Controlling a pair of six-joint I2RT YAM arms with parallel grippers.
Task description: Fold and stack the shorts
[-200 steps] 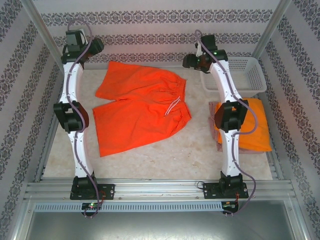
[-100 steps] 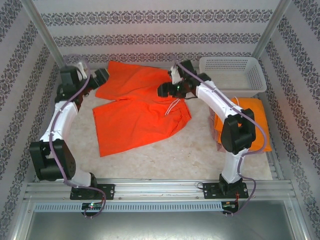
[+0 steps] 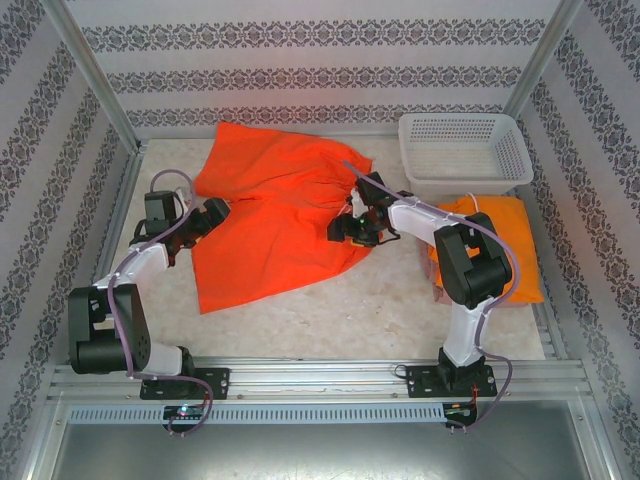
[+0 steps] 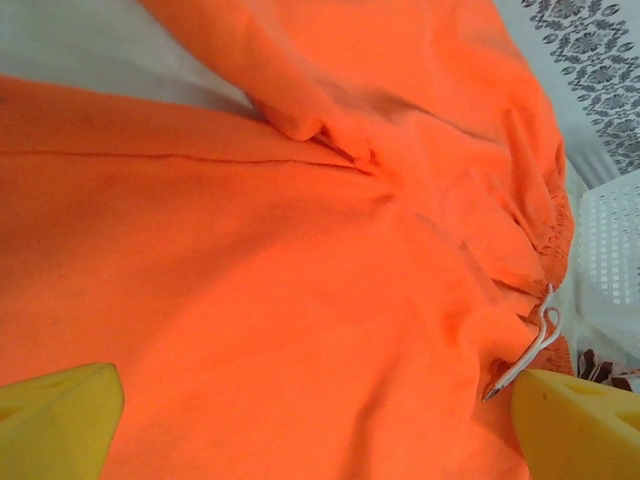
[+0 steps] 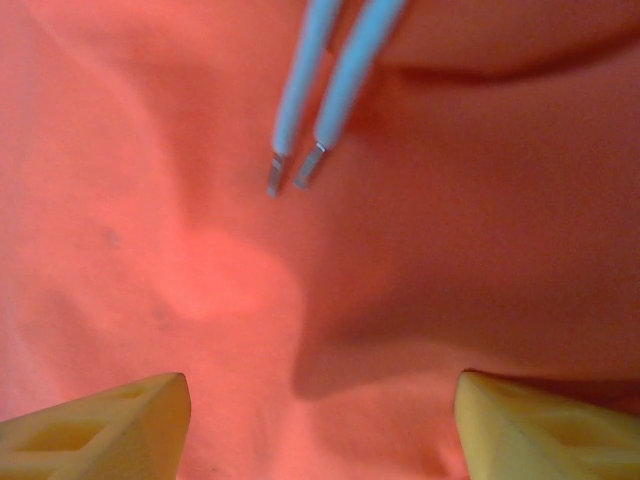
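Descent onto red-orange shorts (image 3: 280,215)
Left pincer (image 3: 213,212) at nine o'clock and right pincer (image 3: 345,232) at three had dropped, both apart, for folding.

The shorts (image 3: 270,240) are bright red-orange with a white drawstring (image 4: 535,345), the basket (image 3: 518,160) white mesh, the walls (image 3: 320,75) grey damask-striped

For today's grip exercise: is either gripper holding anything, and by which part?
Nothing is held. The left gripper and right gripper both stand open over the red-orange shorts.
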